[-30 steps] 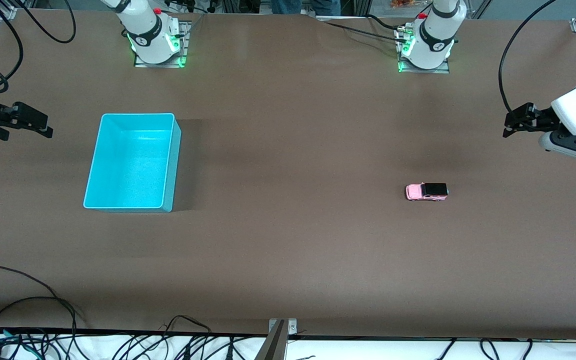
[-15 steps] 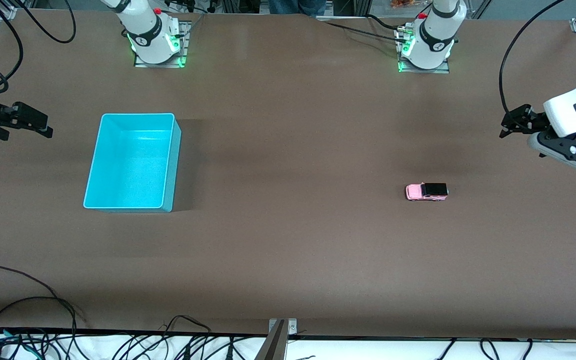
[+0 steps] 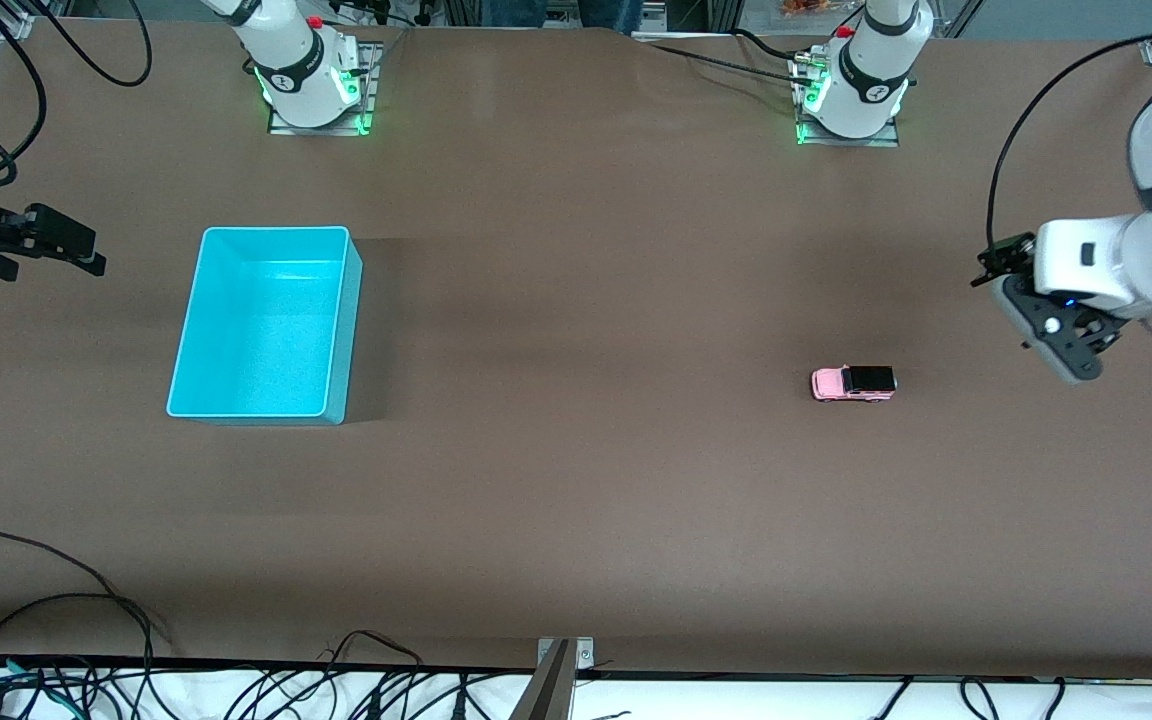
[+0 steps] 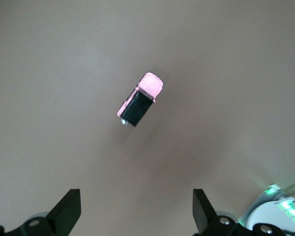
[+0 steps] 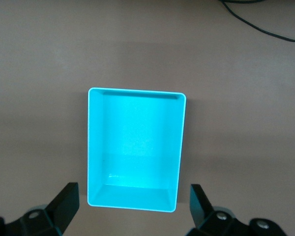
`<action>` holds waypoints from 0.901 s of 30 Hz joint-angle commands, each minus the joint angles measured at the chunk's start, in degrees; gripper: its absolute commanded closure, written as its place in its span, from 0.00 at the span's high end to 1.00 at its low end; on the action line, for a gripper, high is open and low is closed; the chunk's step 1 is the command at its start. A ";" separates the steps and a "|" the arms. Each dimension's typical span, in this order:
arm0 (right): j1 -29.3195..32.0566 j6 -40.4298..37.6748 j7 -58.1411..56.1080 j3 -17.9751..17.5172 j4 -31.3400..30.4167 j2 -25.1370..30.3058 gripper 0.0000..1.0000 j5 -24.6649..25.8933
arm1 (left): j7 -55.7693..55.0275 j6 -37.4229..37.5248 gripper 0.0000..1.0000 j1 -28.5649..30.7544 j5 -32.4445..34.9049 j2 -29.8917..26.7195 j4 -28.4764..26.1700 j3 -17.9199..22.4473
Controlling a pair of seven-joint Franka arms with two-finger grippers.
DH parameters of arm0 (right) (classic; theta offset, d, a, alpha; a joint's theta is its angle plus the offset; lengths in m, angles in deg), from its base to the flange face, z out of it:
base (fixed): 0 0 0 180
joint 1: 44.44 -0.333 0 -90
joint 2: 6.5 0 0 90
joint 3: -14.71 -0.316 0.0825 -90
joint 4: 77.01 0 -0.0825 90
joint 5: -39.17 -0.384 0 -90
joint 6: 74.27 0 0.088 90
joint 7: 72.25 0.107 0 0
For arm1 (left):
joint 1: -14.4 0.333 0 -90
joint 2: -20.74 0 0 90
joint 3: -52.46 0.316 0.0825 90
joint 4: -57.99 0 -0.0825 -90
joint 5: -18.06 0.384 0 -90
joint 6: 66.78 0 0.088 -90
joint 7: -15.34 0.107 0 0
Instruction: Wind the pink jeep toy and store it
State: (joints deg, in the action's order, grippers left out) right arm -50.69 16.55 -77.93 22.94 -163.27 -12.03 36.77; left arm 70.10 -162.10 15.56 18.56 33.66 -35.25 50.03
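The pink jeep toy (image 3: 853, 383) stands on its wheels on the bench (image 3: 576, 480) toward the left arm's end, well apart from the bin (image 3: 266, 322), which sits toward the right arm's end and slightly farther from the front camera. The left tool (image 3: 998, 262) hangs over the bench near the jeep, fingers spread. The right tool (image 3: 76, 250) waits over the bench's edge beside the bin, fingers spread too.

Toy: small pink jeep toy with black roof (image 4: 139, 100), on its wheels on plain brown tabletop (image 4: 64, 73)
Left gripper (image 4: 136, 214): black fingers (image 4: 69, 209) spread wide, holding nothing
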 commanded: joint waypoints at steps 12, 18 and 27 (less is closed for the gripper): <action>0.10 -0.99 -0.38 0.03 0.74 0.17 1.00 0.21 | 13.25 -28.07 1.00 0.41 10.75 4.64 -18.12 -6.71; 0.10 -0.99 -0.38 0.03 0.74 0.17 1.00 0.21 | 24.52 -34.58 1.00 2.87 10.05 9.40 -18.21 -6.80; 0.10 -1.08 -0.38 0.03 0.74 0.17 1.00 0.21 | 29.35 -41.86 1.00 2.96 9.96 11.34 -22.33 -6.80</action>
State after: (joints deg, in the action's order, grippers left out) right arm -50.69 16.52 -77.93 22.95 -163.27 -12.01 36.77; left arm 96.22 -198.56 18.64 27.77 44.90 -54.82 43.58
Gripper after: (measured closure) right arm 0.000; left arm 0.000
